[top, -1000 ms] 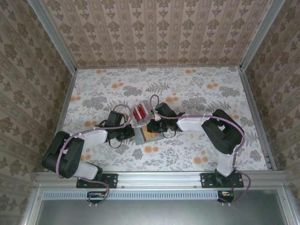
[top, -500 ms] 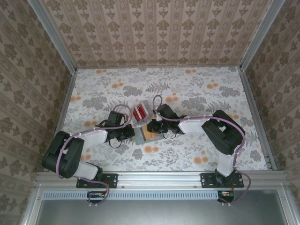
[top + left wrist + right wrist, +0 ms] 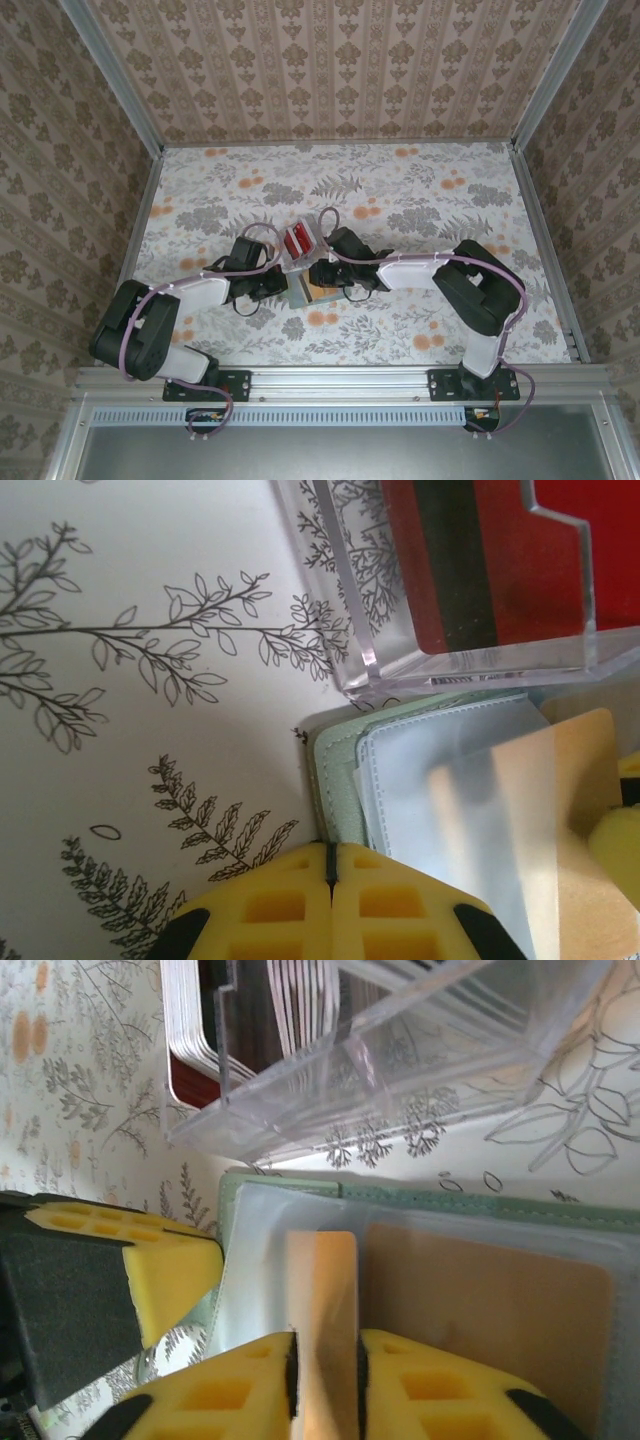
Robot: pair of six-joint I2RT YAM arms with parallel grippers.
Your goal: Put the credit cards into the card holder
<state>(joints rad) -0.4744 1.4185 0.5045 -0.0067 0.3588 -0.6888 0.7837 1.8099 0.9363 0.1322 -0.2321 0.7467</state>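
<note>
I'm watching the card holder [image 3: 340,780] lying open on the counter [image 3: 150,730], just beside a clear box [image 3: 400,1070] of red credit cards [image 3: 520,560]. The left gripper [image 3: 330,870] is sitting closed at the holder's edge. The right gripper [image 3: 325,1360], jaws slightly parted, is straddling a tan card [image 3: 320,1280] on a sleeve.

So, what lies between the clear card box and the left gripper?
A corner of the open card holder, clear sleeve showing, in the left wrist view.
</note>
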